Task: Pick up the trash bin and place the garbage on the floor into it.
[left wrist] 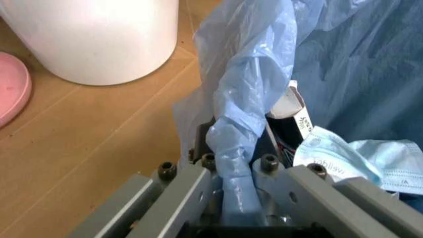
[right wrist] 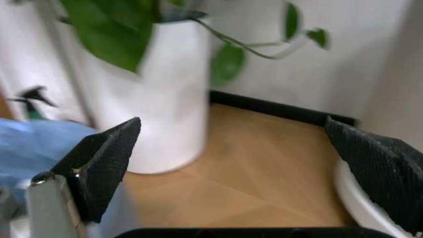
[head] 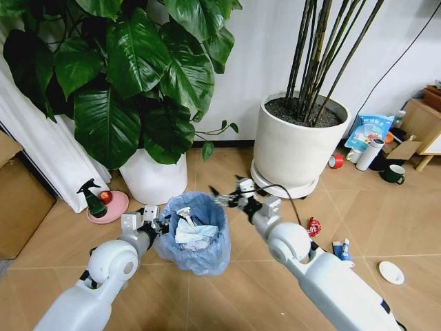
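The trash bin (head: pixel 196 241), lined with a crinkled light-blue bag, stands on the floor (head: pixel 227 296) in front of me. It holds white paper and a pale blue mask (left wrist: pixel 370 163). My left gripper (head: pixel 157 225) is shut on the bin's left rim, with the bag's plastic (left wrist: pixel 235 148) pinched between its jaws. My right gripper (head: pixel 224 194) hangs open out past the bin's right side, and its black pads (right wrist: pixel 106 163) stand wide apart with nothing between them. Garbage lies on the floor to the right: a red crumpled wrapper (head: pixel 314 226), a small blue-white bottle (head: pixel 341 249) and a white round lid (head: pixel 391 272).
Two big white plant pots (head: pixel 153 178) (head: pixel 296 141) stand behind the bin. A green spray bottle (head: pixel 91 196) sits on a pink dish at the left, beside a cardboard box (head: pixel 21 203). A red tape roll (head: pixel 335 161), a green mug (head: pixel 394 174) and other clutter lie far right.
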`<state>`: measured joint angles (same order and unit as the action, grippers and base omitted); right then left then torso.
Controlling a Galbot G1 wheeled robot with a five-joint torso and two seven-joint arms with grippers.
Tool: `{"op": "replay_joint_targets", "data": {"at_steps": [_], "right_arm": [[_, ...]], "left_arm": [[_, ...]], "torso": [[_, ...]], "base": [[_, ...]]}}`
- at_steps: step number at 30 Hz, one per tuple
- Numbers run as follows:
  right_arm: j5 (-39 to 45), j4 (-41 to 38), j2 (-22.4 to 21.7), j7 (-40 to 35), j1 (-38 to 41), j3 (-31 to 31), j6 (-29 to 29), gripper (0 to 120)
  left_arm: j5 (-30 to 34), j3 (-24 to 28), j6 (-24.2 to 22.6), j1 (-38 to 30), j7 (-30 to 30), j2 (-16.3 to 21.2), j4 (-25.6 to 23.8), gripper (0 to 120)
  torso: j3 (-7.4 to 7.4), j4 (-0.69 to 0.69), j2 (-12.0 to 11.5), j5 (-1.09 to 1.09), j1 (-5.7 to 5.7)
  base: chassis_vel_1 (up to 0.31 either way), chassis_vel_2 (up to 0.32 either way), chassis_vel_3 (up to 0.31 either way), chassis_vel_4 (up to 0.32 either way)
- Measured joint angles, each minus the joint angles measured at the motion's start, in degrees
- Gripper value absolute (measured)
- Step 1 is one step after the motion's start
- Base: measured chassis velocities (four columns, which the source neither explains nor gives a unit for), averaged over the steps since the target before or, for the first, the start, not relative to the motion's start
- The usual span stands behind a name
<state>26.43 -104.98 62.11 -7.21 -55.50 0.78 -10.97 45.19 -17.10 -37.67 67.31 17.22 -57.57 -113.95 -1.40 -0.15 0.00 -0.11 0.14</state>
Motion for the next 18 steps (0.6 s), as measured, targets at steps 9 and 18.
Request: {"op": "replay_joint_targets", "data": {"at_steps": [9,18], "right_arm": [[-4.85,1.37,1.15,0.56,-6.93,7.82,0.85,100],[-5.36,1.58,1.32,1.05,-9.67,10.67,1.16,100]], "left_arm": [[-0.19,-0.48,0.32,0.64,0.08,0.4,-0.39,0],[-0.23,-0.41,0.37,1.22,0.04,0.34,-0.65,0]], "torso": [[0.0,0.01,0.0,0.0,0.0],[0.0,0.02,0.0,-0.01,0.0]], "base": [[0.0,0.0,0.0,0.0],[-0.038,-0.047,0.038,0.048]]}}
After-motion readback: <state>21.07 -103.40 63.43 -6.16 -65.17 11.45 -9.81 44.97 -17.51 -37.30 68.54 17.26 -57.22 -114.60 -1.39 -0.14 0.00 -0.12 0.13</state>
